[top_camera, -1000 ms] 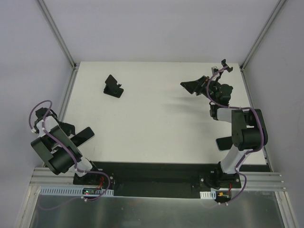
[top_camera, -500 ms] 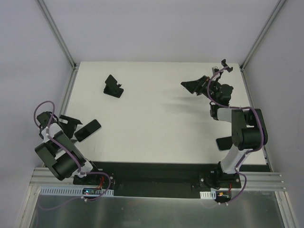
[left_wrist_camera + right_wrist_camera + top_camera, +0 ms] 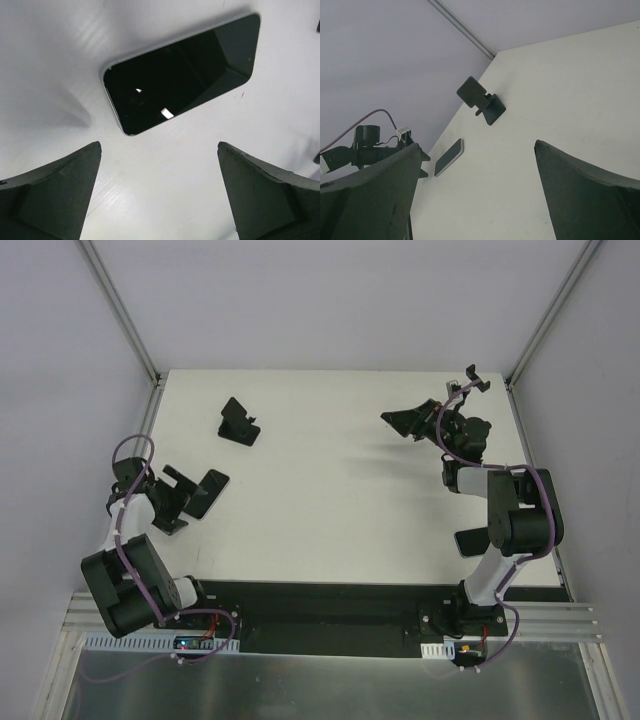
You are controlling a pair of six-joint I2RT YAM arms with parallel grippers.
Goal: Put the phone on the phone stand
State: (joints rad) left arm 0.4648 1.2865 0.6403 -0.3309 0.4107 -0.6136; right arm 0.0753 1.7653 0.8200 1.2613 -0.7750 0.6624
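Note:
The phone is a black glossy slab lying flat on the white table at the near left. It also shows in the left wrist view and, small, in the right wrist view. My left gripper is open and empty just short of the phone's near end, its jaws wide apart over bare table. My right gripper is open and empty at the far right, raised and pointing left. The phone stand is in view at the far left of the table.
The small black folding phone stand sits at the far left of the table, also in the right wrist view. Grey walls and metal frame posts close in the table on three sides.
My left arm has swung forward from its folded pose at the near left edge. The phone has shifted with it, farther from the near edge and to the right. The right arm has not moved.

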